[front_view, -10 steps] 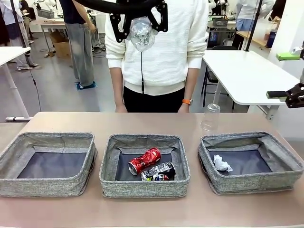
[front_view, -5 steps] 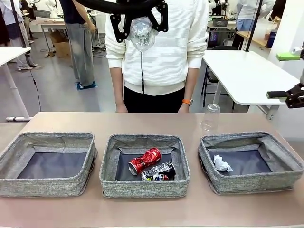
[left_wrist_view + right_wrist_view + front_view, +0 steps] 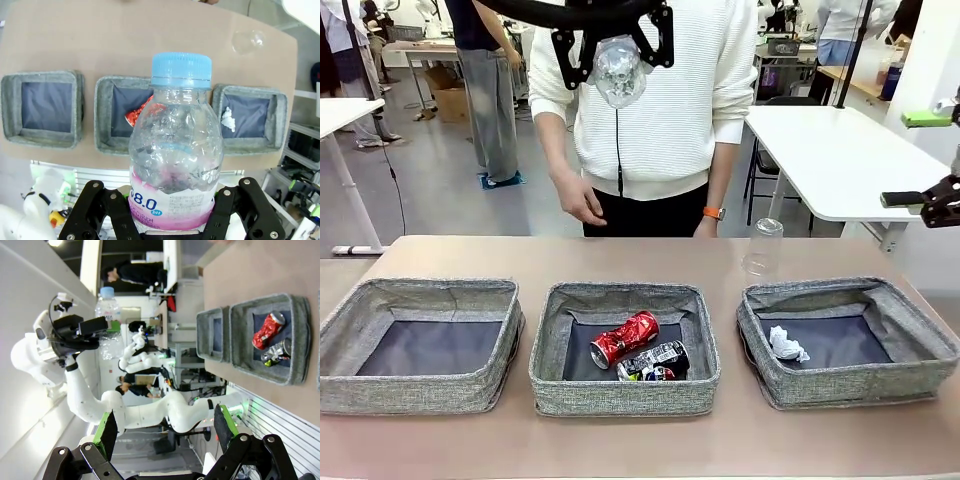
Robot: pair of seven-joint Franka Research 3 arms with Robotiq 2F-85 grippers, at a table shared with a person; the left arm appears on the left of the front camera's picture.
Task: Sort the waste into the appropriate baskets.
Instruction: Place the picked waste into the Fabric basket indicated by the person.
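Note:
My left gripper (image 3: 613, 50) hangs high over the table's middle, shut on a clear plastic bottle (image 3: 617, 70) with a blue cap (image 3: 181, 68). Three grey woven baskets stand in a row: the left one (image 3: 420, 345) holds nothing, the middle one (image 3: 623, 347) holds a crushed red can (image 3: 624, 338) and a black-and-silver can (image 3: 654, 361), and the right one (image 3: 847, 340) holds a white paper wad (image 3: 785, 344). A clear plastic cup (image 3: 764, 247) stands upside down behind the right basket. My right gripper (image 3: 162, 432) is raised at the far right, open with nothing between its green pads (image 3: 108, 430).
A person in a white sweater (image 3: 660, 100) stands at the table's far side, one hand (image 3: 582, 200) lifted over the far edge. A white table (image 3: 840, 150) stands behind on the right.
The person's hand on the left of the picture has risen from the table edge and swung forward. Both arms and the bottle stay put.

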